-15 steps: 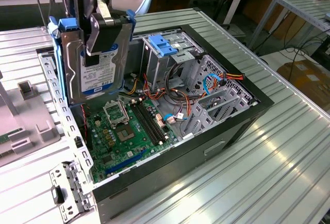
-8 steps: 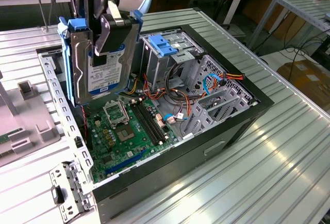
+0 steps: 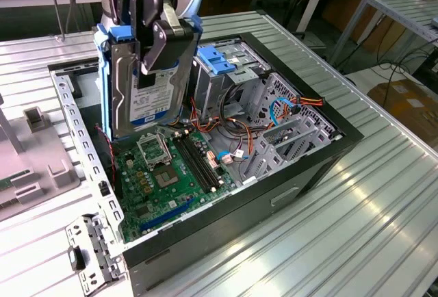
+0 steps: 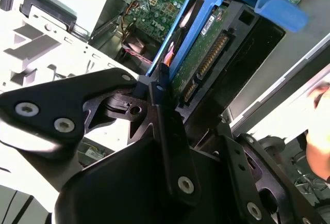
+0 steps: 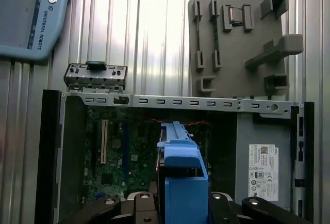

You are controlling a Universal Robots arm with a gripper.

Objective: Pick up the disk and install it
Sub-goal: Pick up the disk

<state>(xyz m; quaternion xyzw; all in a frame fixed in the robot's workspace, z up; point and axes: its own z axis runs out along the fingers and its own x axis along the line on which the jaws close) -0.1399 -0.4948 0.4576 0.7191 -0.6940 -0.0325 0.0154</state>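
So the disk (image 3: 126, 85) is up in the upper left of the exterior view, standing on edge in its blue carrier frame, over the motherboard (image 3: 164, 174) inside the open computer case (image 3: 294, 167). The claw (image 3: 147, 50) is clamped tight on its top end, pinching it from both faces. The drive cage (image 3: 236, 81) with the blue bracket (image 3: 217, 61) sits just beside it, toward the exterior view's right. The case lies on a ribbed metal surface (image 3: 356, 228).

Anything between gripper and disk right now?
Nothing. In the exterior view the gripper is clamped straight on the disk, held upright above the open case.
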